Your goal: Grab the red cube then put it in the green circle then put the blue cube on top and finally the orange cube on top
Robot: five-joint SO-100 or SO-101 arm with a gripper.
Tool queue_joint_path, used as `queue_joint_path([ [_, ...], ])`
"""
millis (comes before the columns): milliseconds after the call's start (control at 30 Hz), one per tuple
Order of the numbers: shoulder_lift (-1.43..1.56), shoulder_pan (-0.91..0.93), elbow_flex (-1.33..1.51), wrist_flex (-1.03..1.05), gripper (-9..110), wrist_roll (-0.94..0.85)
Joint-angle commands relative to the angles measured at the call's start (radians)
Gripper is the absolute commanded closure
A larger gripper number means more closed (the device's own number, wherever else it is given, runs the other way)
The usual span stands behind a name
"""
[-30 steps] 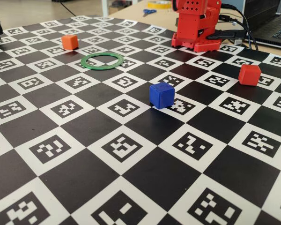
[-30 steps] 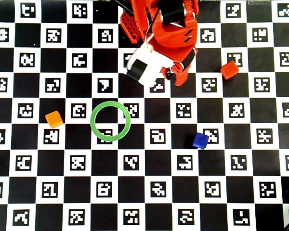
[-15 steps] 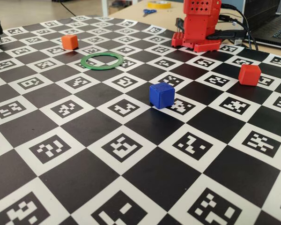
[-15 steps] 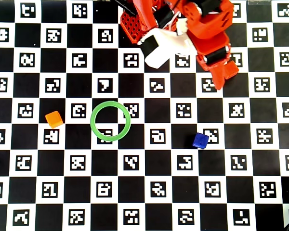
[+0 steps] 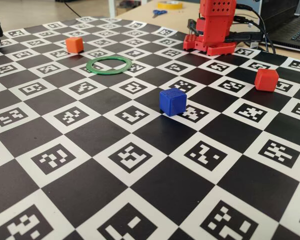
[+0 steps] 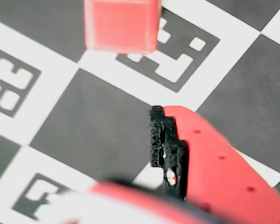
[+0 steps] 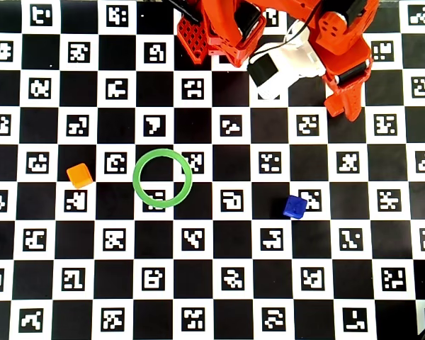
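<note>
Blue cube (image 5: 172,101) sits nearest in the fixed view, alone on the checkered mat (image 5: 90,170), open squares all round it. Red cube (image 5: 266,79) lies farther right, free in the fixed view but hidden under the arm (image 7: 340,49) in the overhead view; the wrist view shows it (image 6: 122,24) just ahead of one red finger (image 6: 205,154) (other finger unseen, so jaw opening cannot be told). Green circle (image 5: 109,65) lies empty, orange cube (image 5: 74,44) beyond it.
</note>
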Motion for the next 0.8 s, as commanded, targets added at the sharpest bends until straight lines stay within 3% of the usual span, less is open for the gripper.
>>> queue_joint_path([
  [0, 0.084, -0.055, 0.091, -0.12, 59, 0.025],
  [767, -0.233, -0.129, 0.272, -0.428, 59, 0.186],
])
